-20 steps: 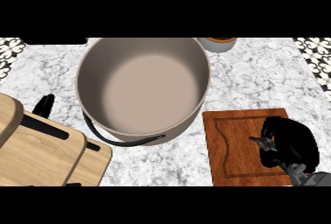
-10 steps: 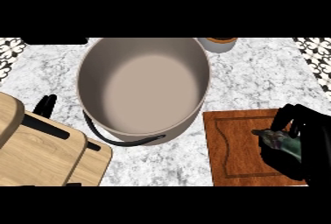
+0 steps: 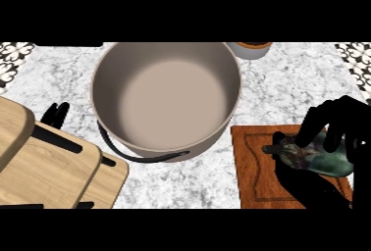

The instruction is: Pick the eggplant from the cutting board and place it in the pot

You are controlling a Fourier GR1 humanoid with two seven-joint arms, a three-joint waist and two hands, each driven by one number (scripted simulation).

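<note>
Surface: white and grey marbled stone surface [image 3: 290, 93] fills the view, with black-and-white patterned tile at its far left and far right corners.
Near left corner: pale wooden blocks with black slots [image 3: 51, 169], stacked in steps.
Left hand: black left hand [image 3: 55, 115] shows just beyond the wooden blocks, fingers up and apart, resting near the left edge, holding nothing.
Middle: large round grey metal pot [image 3: 167, 98] stands open toward the far edge, its inside bare; a dark bail handle [image 3: 138, 153] hangs down its near side.
Far edge: small grey cup with an orange-brown rim [image 3: 252, 49], just right of the pot, partly cut off.
Near right: reddish-brown wooden cutting board [image 3: 257, 169] lies right of the pot, apart from it.
Right hand: black right hand [image 3: 337, 125] sits over the board's right part, fingers and thumb curled around the eggplant.
Eggplant: dark green-purple glossy eggplant [image 3: 315, 158] is held in the right hand above the board, lying crosswise, stem end pointing left.
</note>
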